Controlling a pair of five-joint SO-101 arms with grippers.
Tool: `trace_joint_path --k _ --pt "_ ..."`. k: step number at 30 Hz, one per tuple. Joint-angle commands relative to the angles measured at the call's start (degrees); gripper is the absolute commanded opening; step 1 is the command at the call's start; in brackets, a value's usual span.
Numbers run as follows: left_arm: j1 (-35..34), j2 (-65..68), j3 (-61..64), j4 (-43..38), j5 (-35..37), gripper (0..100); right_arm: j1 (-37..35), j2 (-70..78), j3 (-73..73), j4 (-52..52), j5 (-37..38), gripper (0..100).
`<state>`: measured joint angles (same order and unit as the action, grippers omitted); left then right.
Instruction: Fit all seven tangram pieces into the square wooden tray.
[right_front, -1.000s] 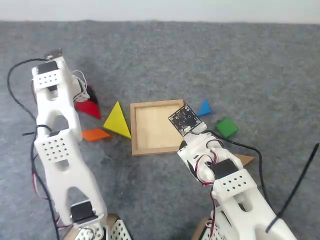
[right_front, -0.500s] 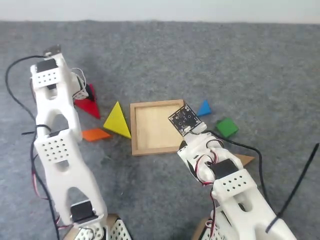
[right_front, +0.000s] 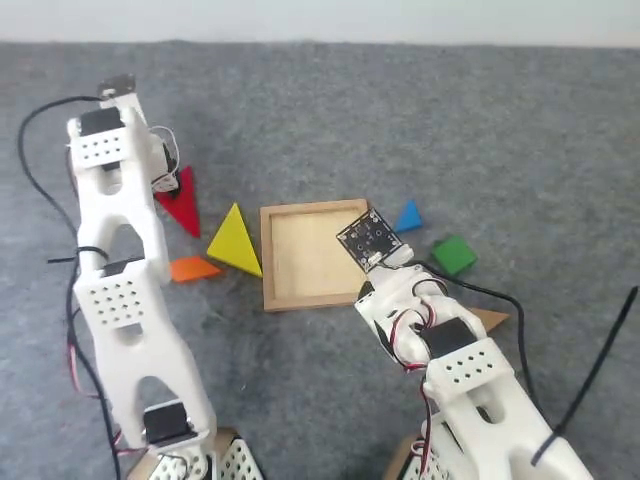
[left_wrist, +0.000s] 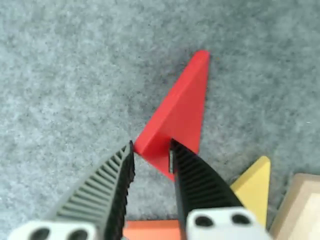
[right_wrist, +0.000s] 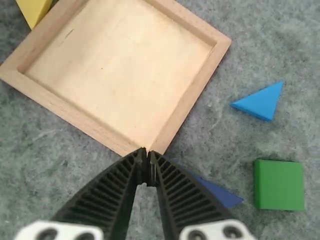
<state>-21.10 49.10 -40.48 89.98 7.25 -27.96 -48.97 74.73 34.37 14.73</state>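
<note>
At upper left of the high view: one corner of the flat red wooden triangle (right_front: 184, 203), pinched narrowly in the left gripper (left_wrist: 151, 145), close to the yellow wooden triangle (right_front: 236, 243). Probably light, stiff and rather smooth. Better to take it across two edges near the middle, because a corner hold may let it swing. In the centre: the square wooden tray (right_front: 266, 262), no piece inside yet. At its lower right corner: the right gripper (right_wrist: 145, 155), closed on nothing.

Square wooden tray (right_front: 267, 260) lies flat. Beside its left rim: yellow triangle (right_front: 235, 242), orange piece (right_front: 192, 268), red triangle (right_front: 183, 200). Off its right side: blue triangle (right_front: 408, 216), green square (right_front: 454, 254).
</note>
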Motion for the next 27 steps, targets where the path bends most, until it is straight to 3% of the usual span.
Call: trace_joint_path --k 1,8,13,21,27 --pt "1.85 -0.26 -0.31 1.05 -1.05 8 0.40 -0.22 -0.70 -0.66 0.70 0.8" --pt "5.10 -4.31 0.13 1.76 -1.14 8 0.40 -1.10 -0.70 -0.48 0.70 0.8" --pt "11.34 -4.75 1.54 2.64 -0.79 8 0.48 -8.40 -0.26 4.88 0.70 0.8" --pt "12.48 -4.84 1.54 2.02 -0.70 8 0.84 -22.29 4.84 7.08 0.70 0.9" --pt "14.24 -4.92 1.54 2.46 -0.88 8 1.36 -21.41 3.78 7.96 0.44 0.9"
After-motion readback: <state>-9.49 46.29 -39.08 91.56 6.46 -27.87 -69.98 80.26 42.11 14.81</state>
